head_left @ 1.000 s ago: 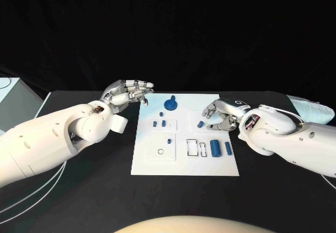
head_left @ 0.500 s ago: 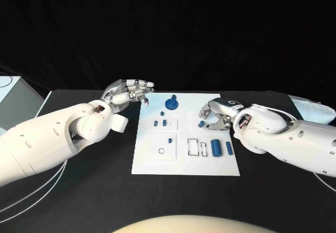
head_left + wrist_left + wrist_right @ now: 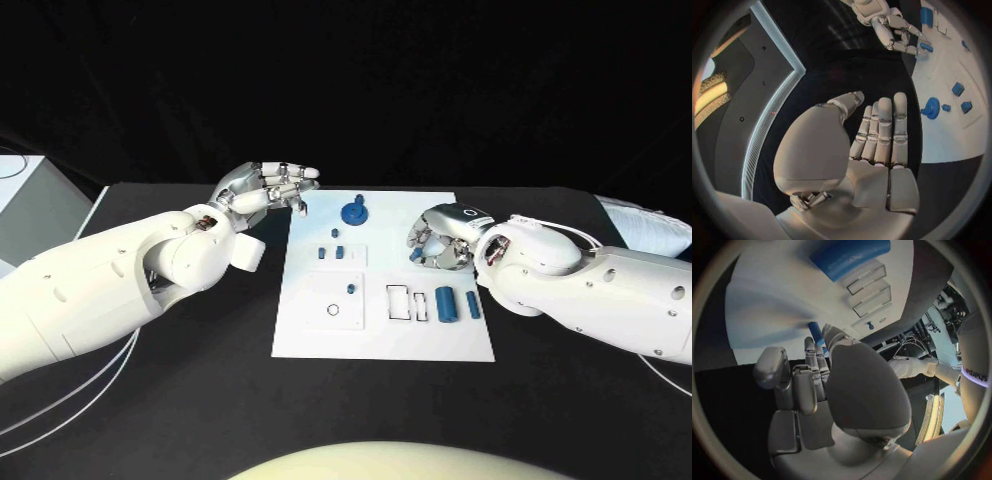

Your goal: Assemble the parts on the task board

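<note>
The white task board (image 3: 382,335) lies at the centre of the frame on my black counter (image 3: 202,400). Near its middle right, two blue cylinders (image 3: 457,302) lie side by side. Just above them, at the board's right edge, my right hand (image 3: 440,240) curls its fingers around a small blue peg (image 3: 415,254). Farther up, a blue round knob part (image 3: 353,212) stands near the board's top. Left of it, off the board's upper left corner, my left hand (image 3: 267,190) hovers empty, fingers loosely parted.
</note>
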{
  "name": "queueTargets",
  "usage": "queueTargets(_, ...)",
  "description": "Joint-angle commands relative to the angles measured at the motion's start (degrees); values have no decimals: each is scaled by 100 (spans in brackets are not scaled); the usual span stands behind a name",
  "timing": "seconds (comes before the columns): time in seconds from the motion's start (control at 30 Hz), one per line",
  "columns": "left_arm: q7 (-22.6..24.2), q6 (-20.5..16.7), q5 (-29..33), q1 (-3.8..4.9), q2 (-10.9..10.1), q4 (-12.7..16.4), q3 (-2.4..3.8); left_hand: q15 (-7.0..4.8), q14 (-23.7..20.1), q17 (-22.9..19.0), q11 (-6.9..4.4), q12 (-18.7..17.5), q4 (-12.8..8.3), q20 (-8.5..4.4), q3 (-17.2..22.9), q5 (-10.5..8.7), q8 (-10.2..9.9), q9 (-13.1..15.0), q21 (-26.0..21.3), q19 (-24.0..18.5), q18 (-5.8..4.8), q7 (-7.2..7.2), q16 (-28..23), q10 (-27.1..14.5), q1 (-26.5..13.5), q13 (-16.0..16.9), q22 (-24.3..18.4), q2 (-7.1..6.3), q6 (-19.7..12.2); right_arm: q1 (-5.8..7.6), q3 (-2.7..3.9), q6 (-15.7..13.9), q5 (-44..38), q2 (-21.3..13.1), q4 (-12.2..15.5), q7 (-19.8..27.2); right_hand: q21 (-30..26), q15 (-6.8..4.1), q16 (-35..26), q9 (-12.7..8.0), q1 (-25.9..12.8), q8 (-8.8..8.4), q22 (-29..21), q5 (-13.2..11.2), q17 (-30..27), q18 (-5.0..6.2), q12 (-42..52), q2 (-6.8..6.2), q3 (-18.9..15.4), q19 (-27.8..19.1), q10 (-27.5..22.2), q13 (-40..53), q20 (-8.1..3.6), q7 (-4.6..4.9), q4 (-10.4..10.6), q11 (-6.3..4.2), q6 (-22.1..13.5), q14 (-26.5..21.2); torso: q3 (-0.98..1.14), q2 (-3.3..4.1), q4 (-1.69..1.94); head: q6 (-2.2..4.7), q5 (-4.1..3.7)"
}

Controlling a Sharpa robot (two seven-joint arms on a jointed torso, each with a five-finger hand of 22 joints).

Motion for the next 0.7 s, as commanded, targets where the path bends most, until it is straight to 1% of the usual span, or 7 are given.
queueTargets(0.03, 36, 41, 30, -1, 1, 14, 6, 40, 10, -7, 2, 27, -7, 2, -33, -30, -20, -5, -28, 27, 83, -10, -9, -55, -34, -8, -5, 6, -32, 0, -4, 105, -87, 8, -6, -52, 24, -59, 30, 18, 4, 44, 14, 36, 11, -75, 24, 13, 90, 40, 67, 6, -15, -7, -9, -11, 59, 267, 2, 2, -11, 15, 8)
queueTargets(0.13, 27, 31, 30, -1, -1, 20, 6, 42, 12, -7, 4, 32, 3, 3, -40, -31, -22, -7, -34, 33, 83, -6, -5, -59, -42, -8, -10, 8, -39, -1, -6, 112, -83, 15, -8, -71, 29, -64, 38, 33, 36, 60, 31, -44, 27, -78, -11, 15, 261, 47, 106, -3, -25, -2, -19, -13, 89, 270, 0, 0, -14, 18, -5)
queueTargets(0.17, 26, 26, 30, -1, -1, 23, 6, 44, 15, -8, 8, 38, 14, 4, -49, -30, -30, -11, -43, 40, 83, 2, -1, -67, -47, -8, -17, 8, -59, -2, -7, 109, -69, 19, -6, -75, 33, -62, 40, 42, 49, 65, 44, -193, 26, -80, -42, 5, 405, 52, 127, -10, -26, 3, -22, -10, 100, 270, 1, 0, -14, 15, -1)
queueTargets(0.3, 24, 15, 30, -1, -2, 28, 6, 47, 16, -9, 13, 43, 20, 5, -56, -29, -39, -16, -51, 47, 83, 10, 1, -76, -46, -8, -24, 8, -81, -10, -10, 85, -30, 38, 4, -73, 33, -74, 46, 75, 73, 107, 60, -204, 34, -80, -63, 20, 648, 55, 205, -9, -32, -7, -53, -24, 173, 272, 7, 2, -15, 7, -2)
queueTargets(0.43, 22, 14, 30, -1, -1, 27, 6, 47, 16, -9, 13, 43, 20, 5, -56, -29, -39, -16, -51, 47, 83, 10, 1, -76, -46, -8, -24, 8, -81, -24, -12, -39, 18, 55, 8, -112, 67, -132, 55, 154, 120, 207, 112, -536, 54, -85, -43, 167, 1032, 69, 436, 10, -75, -65, -159, -90, 308, 277, 10, -1, -10, 11, -15)
queueTargets(0.57, 22, 15, 31, -1, 1, 26, 6, 47, 16, -9, 13, 43, 20, 5, -56, -29, -39, -16, -51, 47, 83, 10, 1, -76, -46, -8, -24, 8, -81, -33, -13, -284, 19, 50, 15, -146, 112, -182, 59, 283, 179, 328, 176, -535, 68, -93, -15, 275, 1429, 82, 662, 41, -129, -92, -458, -149, 404, 281, 8, -1, -13, 8, -17)
queueTargets(0.7, 21, 16, 31, -1, 3, 23, 6, 49, 17, -9, 15, 48, 27, 6, -57, -27, -41, -18, -56, 51, 83, 13, 3, -80, -47, -8, -28, 15, -88, -40, -14, -610, 60, 27, 37, -126, 106, -220, 57, 497, -95, 463, 212, -163, 71, -92, -58, 173, 1812, 55, 844, 85, -169, -145, -721, -192, 399, 280, 9, -4, -20, 16, -17)
